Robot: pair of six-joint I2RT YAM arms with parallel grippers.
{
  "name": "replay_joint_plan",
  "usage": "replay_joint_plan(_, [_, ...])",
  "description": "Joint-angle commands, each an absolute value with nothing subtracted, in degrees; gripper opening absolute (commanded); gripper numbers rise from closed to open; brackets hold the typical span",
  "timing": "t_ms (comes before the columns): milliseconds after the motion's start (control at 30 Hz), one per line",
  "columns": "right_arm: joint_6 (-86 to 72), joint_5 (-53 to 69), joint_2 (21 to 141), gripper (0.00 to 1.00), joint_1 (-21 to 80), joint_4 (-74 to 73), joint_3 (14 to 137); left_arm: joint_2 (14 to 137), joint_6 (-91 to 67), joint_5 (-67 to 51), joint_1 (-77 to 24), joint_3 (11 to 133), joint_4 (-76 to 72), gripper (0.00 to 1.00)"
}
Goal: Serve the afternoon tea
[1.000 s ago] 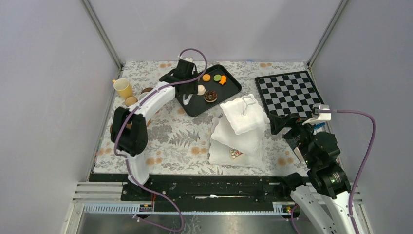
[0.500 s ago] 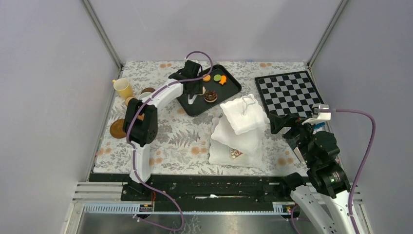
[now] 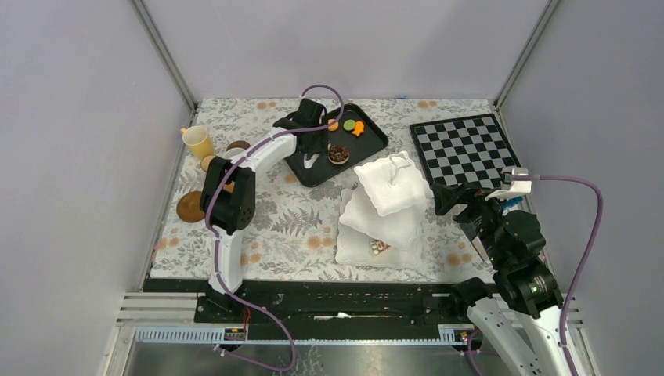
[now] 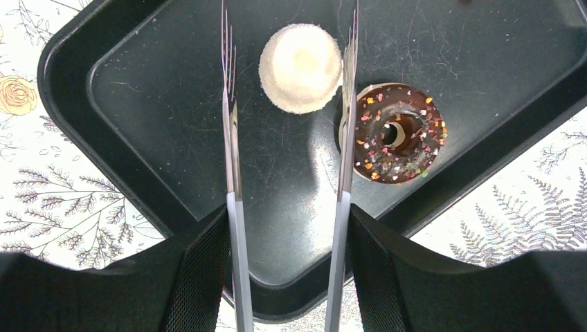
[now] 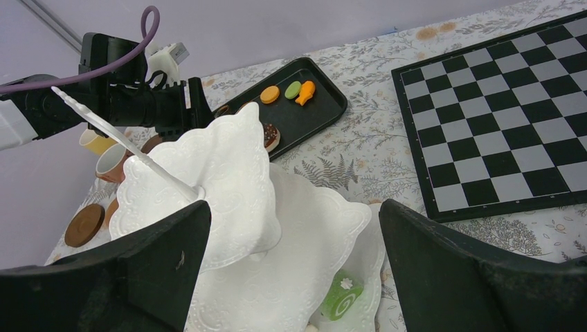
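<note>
1. Lit evenly and brightly from above, in a cool tone; only faint, soft shadows beside the white stand [image 3: 389, 205] on the table [image 3: 274, 227].
2. Sharp across the top view, though washed out on the stand's white tiers.
3. Left wrist view: crisp on the black tray [image 4: 173, 145], with dull sheen and fine scratches; bright glints along the silver tongs [image 4: 230, 138]; dark, blurred left gripper's fingers [image 4: 197, 277] at the bottom.
4. Right wrist view: near-black, soft right gripper's fingers [image 5: 124, 283] up close; clear on the chessboard [image 5: 505, 111] farther off.

The black tray [image 4: 173, 104] is shown glossy and scratched; the tongs [image 4: 232, 166] are polished metal; the white cake [image 4: 301, 67] is grainy, matt.
</note>
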State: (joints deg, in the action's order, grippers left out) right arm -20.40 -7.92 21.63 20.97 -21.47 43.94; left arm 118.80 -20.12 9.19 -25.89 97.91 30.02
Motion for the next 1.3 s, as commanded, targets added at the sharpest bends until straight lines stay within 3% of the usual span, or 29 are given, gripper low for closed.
replay_joint_plan(0, [-20.58,-8.0,21.27,0.98,21.28,-19.26,43.69,118.64,-19.69,8.58,-26.19,99.25,26.98,0.61])
replay_joint_plan(600, [-21.24,-7.83,21.16,0.98,21.27,-19.21,43.07,119.68,-19.53,7.97,-26.28,96.7,28.11,0.6])
replay_joint_plan(933, [-21.35,-8.17,20.59,0.98,21.27,-19.25,43.55,117.02,-18.41,10.0,-26.23,97.61,29.11,0.4])
replay_joint_plan(1267, [-20.81,-8.3,20.26,0.98,21.31,-19.17,43.74,105.93,-15.56,13.8,-26.19,95.42,33.65,0.37])
